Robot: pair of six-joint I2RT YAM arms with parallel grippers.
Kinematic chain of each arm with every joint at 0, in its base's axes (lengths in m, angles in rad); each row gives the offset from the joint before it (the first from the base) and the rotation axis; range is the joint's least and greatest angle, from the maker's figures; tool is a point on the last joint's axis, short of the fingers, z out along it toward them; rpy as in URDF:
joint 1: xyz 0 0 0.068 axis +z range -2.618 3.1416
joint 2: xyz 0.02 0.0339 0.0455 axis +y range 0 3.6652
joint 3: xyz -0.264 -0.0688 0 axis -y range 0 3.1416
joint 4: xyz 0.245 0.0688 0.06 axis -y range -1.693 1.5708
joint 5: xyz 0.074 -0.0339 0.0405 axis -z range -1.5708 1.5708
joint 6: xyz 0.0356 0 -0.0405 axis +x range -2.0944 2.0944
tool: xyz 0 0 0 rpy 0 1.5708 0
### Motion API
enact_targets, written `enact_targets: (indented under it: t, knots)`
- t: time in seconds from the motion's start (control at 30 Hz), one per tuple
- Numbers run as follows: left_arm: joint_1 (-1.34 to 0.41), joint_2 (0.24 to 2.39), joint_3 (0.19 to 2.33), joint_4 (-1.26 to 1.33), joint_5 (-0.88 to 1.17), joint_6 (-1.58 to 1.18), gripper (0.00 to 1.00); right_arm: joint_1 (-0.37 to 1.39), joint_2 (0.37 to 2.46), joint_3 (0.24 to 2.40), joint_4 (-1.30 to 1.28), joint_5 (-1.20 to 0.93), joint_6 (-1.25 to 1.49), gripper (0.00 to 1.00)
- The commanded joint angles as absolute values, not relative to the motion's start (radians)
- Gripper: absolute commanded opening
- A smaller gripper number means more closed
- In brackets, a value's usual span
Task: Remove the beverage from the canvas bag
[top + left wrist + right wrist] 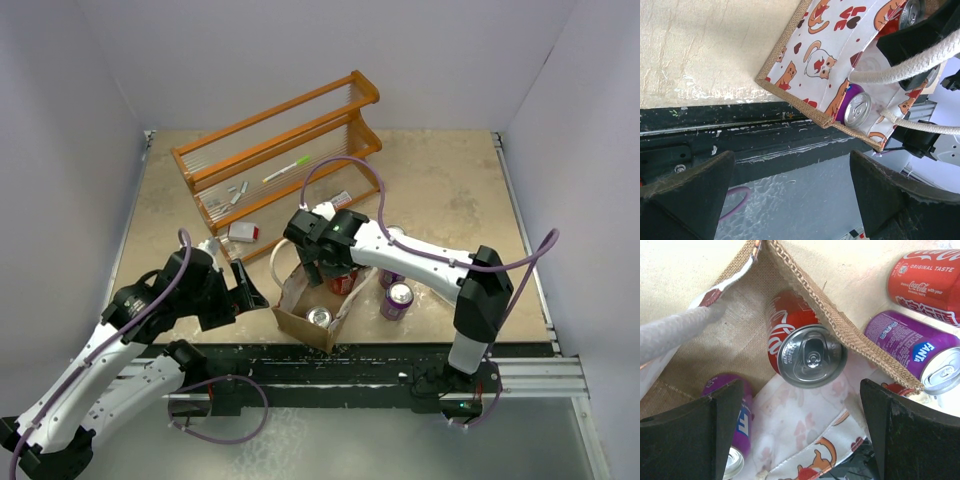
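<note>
Showing small boxy tan-brown canvas bag [298, 322] with pale cat-print panels and white rope handles [910, 65], set between both arms with one corner at table's near edge. Containing red cola can [790, 325], silver top turned toward right wrist camera, plus purple soda can [737, 425] beside it on printed lining. Noting at least three more cans outside, just beside bag wall, among them purple Fanta can [910, 345] and red Coca-Cola can [927, 282], both standing upright on beige tabletop [690, 265]. Noting right gripper [322, 268] over bag mouth, fingers [695, 435] spread wide on either side of red cola can, not touching it, grasping nothing. Noting left gripper [252, 292] just left of bag, raised near table edge, fingers [685, 195] spread wide, empty, clear of bag. Noting orange wooden rack [280, 150] set at an angle at back of table with small items on it, and small white-and-red box [243, 232] on its lowest shelf.
</note>
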State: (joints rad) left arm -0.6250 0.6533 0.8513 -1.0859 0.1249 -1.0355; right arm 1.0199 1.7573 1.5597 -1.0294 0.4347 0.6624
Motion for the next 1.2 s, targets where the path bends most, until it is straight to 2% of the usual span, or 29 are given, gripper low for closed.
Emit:
enact_targets:
  t: [0.0, 0.33, 0.6, 1.17]
  knots:
    - [-0.63, 0.663, 0.884, -1.075, 0.111, -1.021, 0.99, 1.015, 1.781, 1.565, -1.019, 0.483, 0.687, 1.0]
    - [-0.63, 0.676, 0.888, -1.074, 0.11, -1.018, 0.99, 1.011, 1.807, 1.506, -0.959, 0.494, 0.71, 1.0]
    - [-0.63, 0.697, 0.888, -1.053, 0.11, -1.016, 0.99, 0.958, 1.779, 1.393, -0.85, 0.415, 0.696, 1.0]
    - [-0.63, 0.73, 0.883, -1.022, 0.122, -1.03, 0.99, 0.919, 1.802, 1.371, -0.771, 0.39, 0.64, 0.98]
